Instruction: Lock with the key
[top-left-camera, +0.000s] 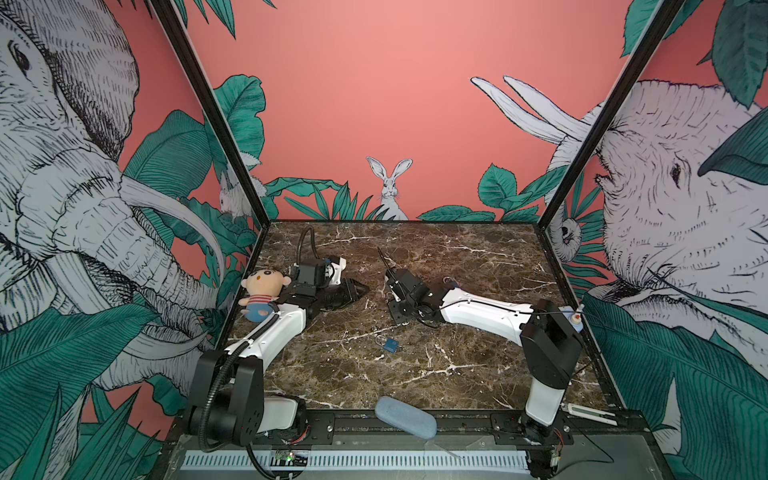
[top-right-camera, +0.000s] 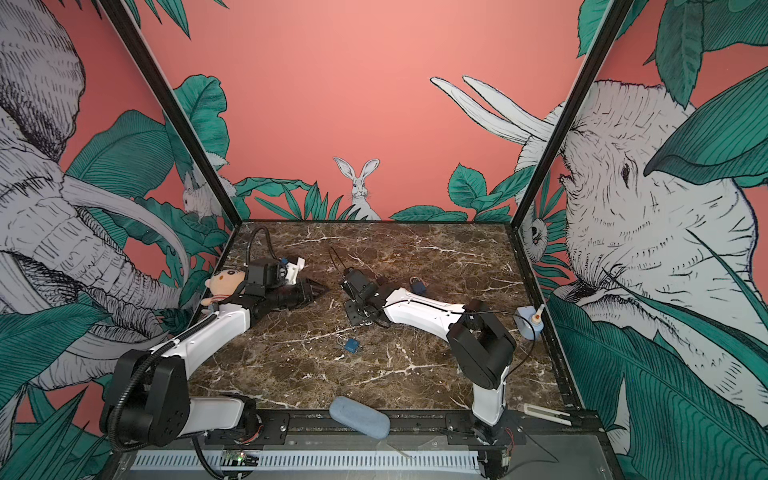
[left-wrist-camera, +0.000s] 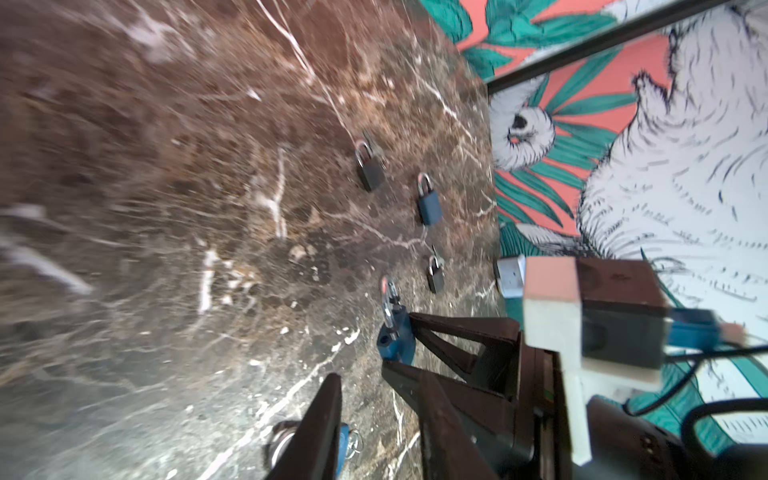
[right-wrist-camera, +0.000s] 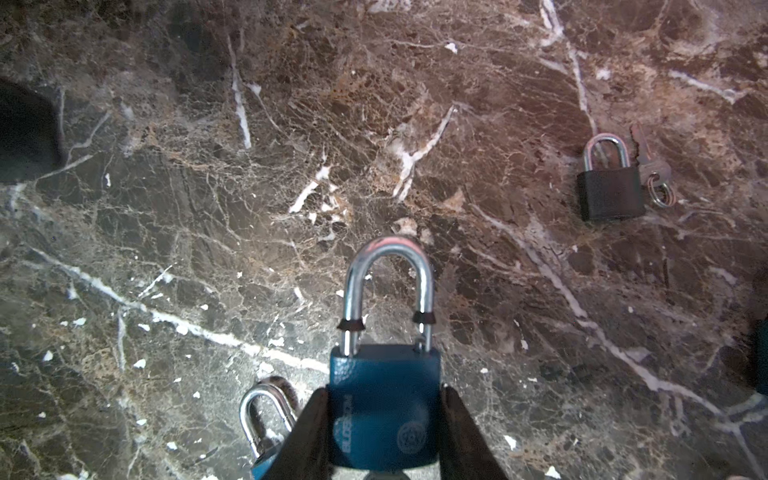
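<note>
On my right wrist feed the right gripper (right-wrist-camera: 384, 394) is pinching the blue padlock (right-wrist-camera: 384, 374) by the two sides of its body. The flat stamped face is toward the lens and the steel shackle stands clear beyond the fingertips. I cannot tell whether the shackle is latched. In both top views that gripper sits about mid-table over the marble tabletop (top-left-camera: 457, 374), nose to nose with the left gripper (top-left-camera: 361, 289) and a little apart from it. The left gripper's fingers merge into one dark wedge from above, but my left wrist feed shows them partly open. A key (right-wrist-camera: 648, 160) on a ring lies on the marble touching the side of a black padlock (right-wrist-camera: 611, 191), well apart from the held one. A second blue padlock (top-left-camera: 390, 345) lies flat nearer the front edge, between the two arms. A plush doll (top-left-camera: 259, 291) sits at the left wall, against the left arm.
</note>
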